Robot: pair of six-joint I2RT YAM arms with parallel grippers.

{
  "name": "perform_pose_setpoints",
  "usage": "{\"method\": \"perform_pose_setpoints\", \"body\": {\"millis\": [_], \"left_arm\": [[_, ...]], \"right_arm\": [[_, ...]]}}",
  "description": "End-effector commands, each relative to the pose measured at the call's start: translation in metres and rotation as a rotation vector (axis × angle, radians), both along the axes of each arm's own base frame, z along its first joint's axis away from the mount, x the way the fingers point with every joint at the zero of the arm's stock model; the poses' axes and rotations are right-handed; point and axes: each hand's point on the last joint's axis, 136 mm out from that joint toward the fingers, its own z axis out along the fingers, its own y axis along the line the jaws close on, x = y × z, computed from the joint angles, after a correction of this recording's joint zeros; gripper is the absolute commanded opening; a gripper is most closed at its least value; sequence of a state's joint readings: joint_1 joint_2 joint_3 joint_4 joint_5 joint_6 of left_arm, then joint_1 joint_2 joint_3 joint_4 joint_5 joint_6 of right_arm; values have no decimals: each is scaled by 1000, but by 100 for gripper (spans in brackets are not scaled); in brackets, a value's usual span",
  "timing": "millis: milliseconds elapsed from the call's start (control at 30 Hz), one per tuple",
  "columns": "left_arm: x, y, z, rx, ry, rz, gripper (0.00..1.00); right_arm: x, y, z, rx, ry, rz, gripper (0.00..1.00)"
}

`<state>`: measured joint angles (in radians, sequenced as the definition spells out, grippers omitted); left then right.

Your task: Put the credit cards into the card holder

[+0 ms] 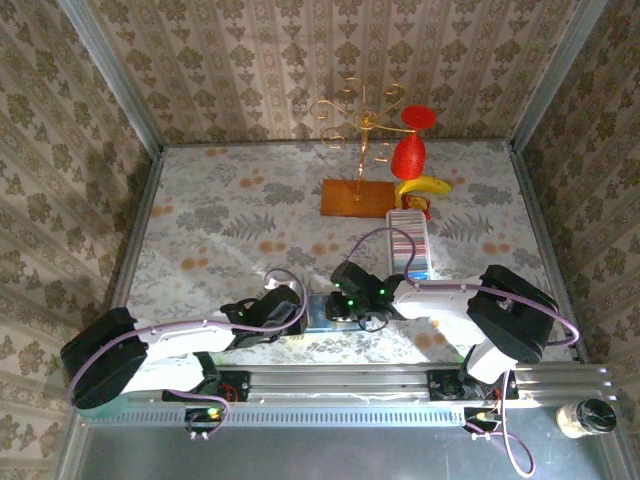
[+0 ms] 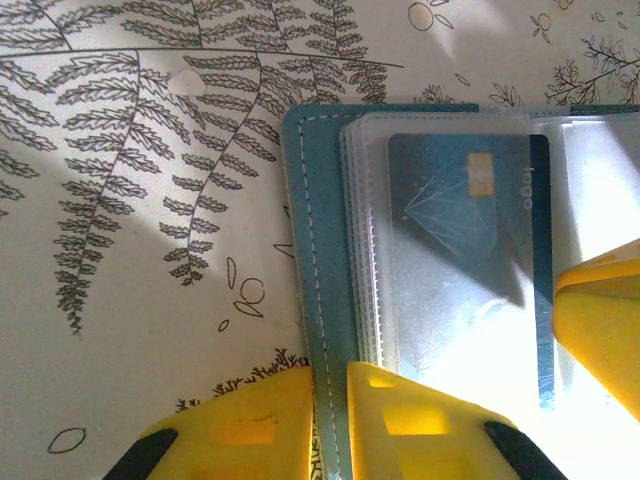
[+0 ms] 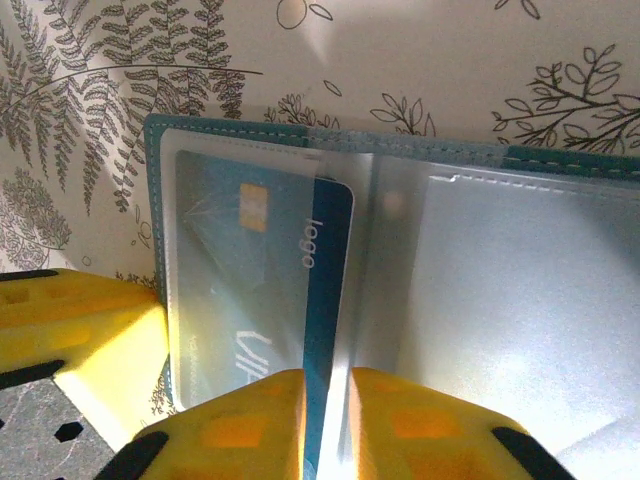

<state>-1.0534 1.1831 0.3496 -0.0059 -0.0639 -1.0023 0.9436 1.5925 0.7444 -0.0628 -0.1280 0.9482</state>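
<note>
Sliding blue card [image 3: 250, 290] partway into card holder [image 2: 318, 230].
Clamping holder tight in left jaws, card in right jaws; leaving tray cards [image 1: 408, 245] undone.

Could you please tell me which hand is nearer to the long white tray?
Right. The right hand, pinching a blue card at the card holder, is just near-left of the tray; the left hand grips the holder's left edge, farther away.

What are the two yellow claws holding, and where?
Left gripper pinches the card holder by its teal cover edge. Right gripper pinches the blue card by its uncovered edge.
</note>
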Motion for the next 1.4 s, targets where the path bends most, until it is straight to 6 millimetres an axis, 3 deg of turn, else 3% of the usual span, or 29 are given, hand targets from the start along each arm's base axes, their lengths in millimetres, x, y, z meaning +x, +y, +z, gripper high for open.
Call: {"method": "perform_pose_setpoints", "body": {"millis": [0, 400, 567, 767, 867, 1100, 1367], "left_arm": [[-2, -4, 3, -21, 8, 3, 16], [-2, -3, 2, -20, 9, 6, 16], [-3, -3, 1, -19, 13, 6, 16], [-3, -5, 1, -22, 13, 1, 16], [-3, -6, 1, -24, 14, 0, 16], [-3, -6, 1, -21, 15, -2, 16], [-2, -6, 1, -19, 12, 1, 16]], "right_arm": [[2, 5, 0, -10, -7, 4, 17], [3, 24, 11, 56, -17, 26, 18], [0, -3, 19, 2, -59, -38, 30], [-18, -56, 5, -146, -60, -138, 38], [-22, -71, 4, -157, -72, -181, 38], [-19, -68, 1, -161, -79, -181, 39], [-14, -66, 16, -141, -120, -182, 36]]}}
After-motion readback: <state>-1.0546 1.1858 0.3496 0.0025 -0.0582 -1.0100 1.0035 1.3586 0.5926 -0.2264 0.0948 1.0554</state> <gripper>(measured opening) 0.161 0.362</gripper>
